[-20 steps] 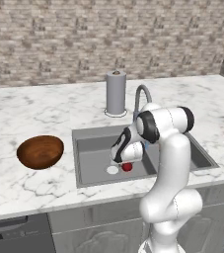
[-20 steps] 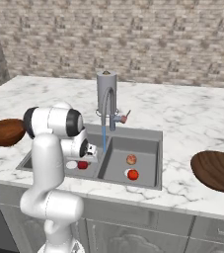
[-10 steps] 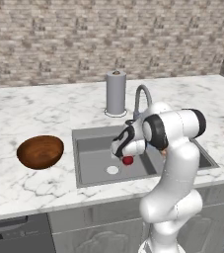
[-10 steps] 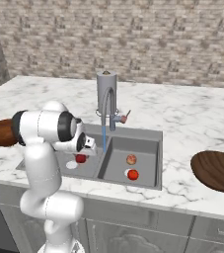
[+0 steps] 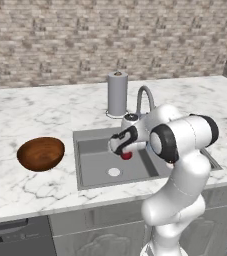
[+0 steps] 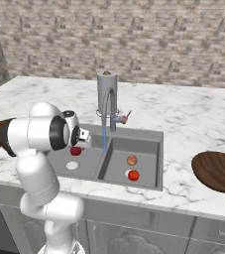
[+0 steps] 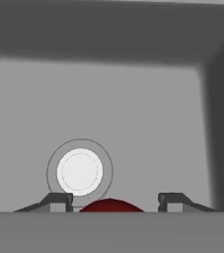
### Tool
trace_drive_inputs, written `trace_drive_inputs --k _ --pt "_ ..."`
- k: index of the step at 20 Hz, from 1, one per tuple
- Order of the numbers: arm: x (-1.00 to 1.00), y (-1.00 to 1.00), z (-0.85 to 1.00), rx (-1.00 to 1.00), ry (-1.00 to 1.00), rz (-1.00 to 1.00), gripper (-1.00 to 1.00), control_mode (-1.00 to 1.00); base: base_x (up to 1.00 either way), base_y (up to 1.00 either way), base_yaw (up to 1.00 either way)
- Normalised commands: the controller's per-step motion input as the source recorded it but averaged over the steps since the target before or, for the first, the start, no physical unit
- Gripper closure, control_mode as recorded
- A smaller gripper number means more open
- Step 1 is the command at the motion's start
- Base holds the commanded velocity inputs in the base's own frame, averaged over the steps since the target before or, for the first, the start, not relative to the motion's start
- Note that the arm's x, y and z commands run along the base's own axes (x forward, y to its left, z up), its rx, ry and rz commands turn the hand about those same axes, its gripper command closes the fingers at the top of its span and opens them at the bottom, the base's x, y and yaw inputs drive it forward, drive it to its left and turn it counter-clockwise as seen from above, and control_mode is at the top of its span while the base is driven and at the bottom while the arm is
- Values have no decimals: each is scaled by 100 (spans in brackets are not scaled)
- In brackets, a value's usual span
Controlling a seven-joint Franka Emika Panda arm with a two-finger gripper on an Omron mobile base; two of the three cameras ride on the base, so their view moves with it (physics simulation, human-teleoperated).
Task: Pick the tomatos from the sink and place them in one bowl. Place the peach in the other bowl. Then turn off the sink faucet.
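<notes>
A glossy red tomato [image 5: 127,155] hangs above the left basin of the grey sink [image 5: 92,160], and my gripper [image 5: 126,151] is shut on it. In the hand view the tomato [image 7: 111,205] sits between my fingertips [image 7: 59,200], over the white drain [image 7: 80,171]. In the right basin lie the pale peach [image 6: 132,159] and a second tomato [image 6: 133,174]. One wooden bowl [image 5: 40,153] stands on the counter left of the sink; the other bowl [image 6: 218,171] stands to the right. The gooseneck faucet [image 6: 107,106] runs a blue stream [image 6: 104,136] into the sink.
A grey upright cylinder [image 5: 117,94] stands behind the sink beside the faucet. The marble counter [image 5: 30,115] spreads to both sides, with a stone wall behind. My arm's elbow [image 5: 185,140] bulks over the sink's right part.
My gripper has risen from the left basin's floor with the tomato held in it, and the arm's elbow has swung down and outward.
</notes>
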Motion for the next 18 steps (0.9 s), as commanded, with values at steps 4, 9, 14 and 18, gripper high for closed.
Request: trace_drive_inputs --k 4,9,14,18 --pt "0 18 58 7 0 0 100 -100 0 0 0" --pt "0 21 53 8 0 0 100 -100 0 0 0" --pt "-2 36 45 6 0 0 100 -100 0 0 0" --pt "-5 37 57 5 -2 0 100 -100 0 0 0"
